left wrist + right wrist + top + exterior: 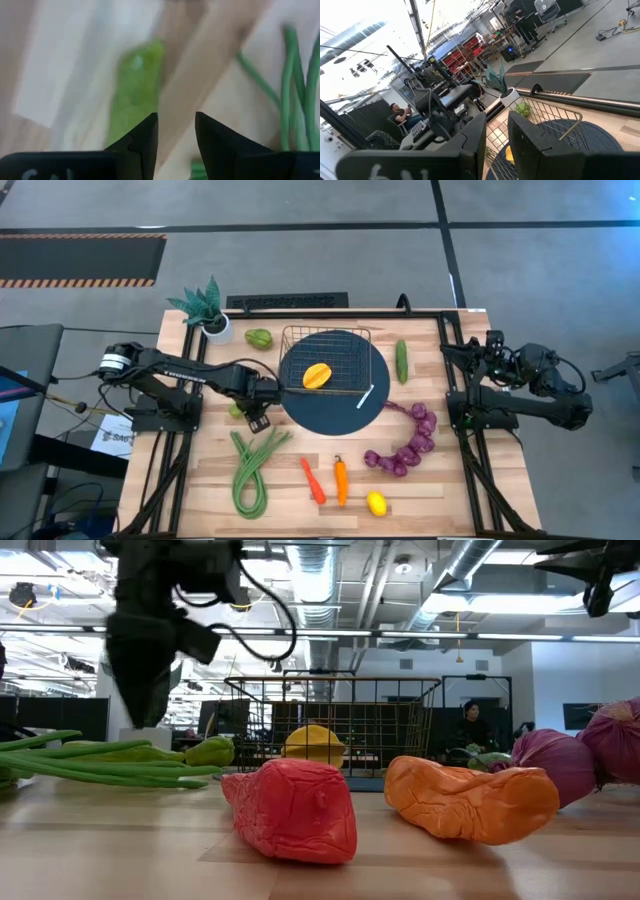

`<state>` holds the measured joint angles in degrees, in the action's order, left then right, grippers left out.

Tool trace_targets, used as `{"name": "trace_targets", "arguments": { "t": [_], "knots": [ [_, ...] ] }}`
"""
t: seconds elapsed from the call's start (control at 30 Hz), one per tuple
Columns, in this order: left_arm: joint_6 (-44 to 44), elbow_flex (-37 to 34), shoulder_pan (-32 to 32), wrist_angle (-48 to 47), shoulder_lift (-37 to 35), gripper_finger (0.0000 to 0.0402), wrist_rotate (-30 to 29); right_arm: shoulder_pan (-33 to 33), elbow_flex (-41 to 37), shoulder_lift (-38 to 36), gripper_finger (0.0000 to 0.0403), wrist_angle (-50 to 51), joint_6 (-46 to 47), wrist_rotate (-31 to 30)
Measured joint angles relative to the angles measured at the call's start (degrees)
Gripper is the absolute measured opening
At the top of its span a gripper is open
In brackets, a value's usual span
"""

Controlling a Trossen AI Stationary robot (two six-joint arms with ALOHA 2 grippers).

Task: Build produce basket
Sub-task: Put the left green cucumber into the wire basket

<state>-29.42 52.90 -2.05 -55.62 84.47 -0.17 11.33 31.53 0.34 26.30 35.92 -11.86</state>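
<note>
My left pincer [257, 418], jaws slightly apart and empty, hovers above the green fruit [236, 410] near the bench's left edge; probably light, hollow, slippery: grip mid-body.

open wood btwn green beans [252, 468] and red pepper [313, 480], left arm [190, 375] blocks basket's [325, 360] left side, purple onions crowd mat's [335, 392] right edge

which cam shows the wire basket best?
High view: the whole wire basket shows from above, sitting on the dark blue mat with a yellow fruit inside. Low view shows it side-on behind the red pepper. Right wrist catches part of it; left wrist none.
</note>
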Motion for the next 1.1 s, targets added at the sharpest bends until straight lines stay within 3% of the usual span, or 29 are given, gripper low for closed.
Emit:
{"name": "trace_targets", "arguments": {
  "t": [0.5, 0.7, 0.87, 1.1],
  "knots": [
    [1.25, -9.37, 0.42, 1.13, 0.02, 0.0114, -1.2, 0.0, 0.0, 0.0, 0.0102, -1.07, 0.04, -0.04],
    [4.82, -4.17, 0.4, 0.36, -0.78, 0.0114, -2.34, 0.0, 0.0, 0.0, 0.0102, -1.68, 0.09, -0.08],
    [18.38, 1.49, 0.38, -2.68, -1.18, 0.0114, -8.1, 0.02, 0.0, -0.01, 0.0102, -2.18, 0.22, -0.13],
    [39.45, -1.7, 3.63, -4.23, -1.18, 0.0114, -5.79, 0.0, 0.0, 0.02, 0.0102, -2.81, 1.11, -0.15]
  ]
}}
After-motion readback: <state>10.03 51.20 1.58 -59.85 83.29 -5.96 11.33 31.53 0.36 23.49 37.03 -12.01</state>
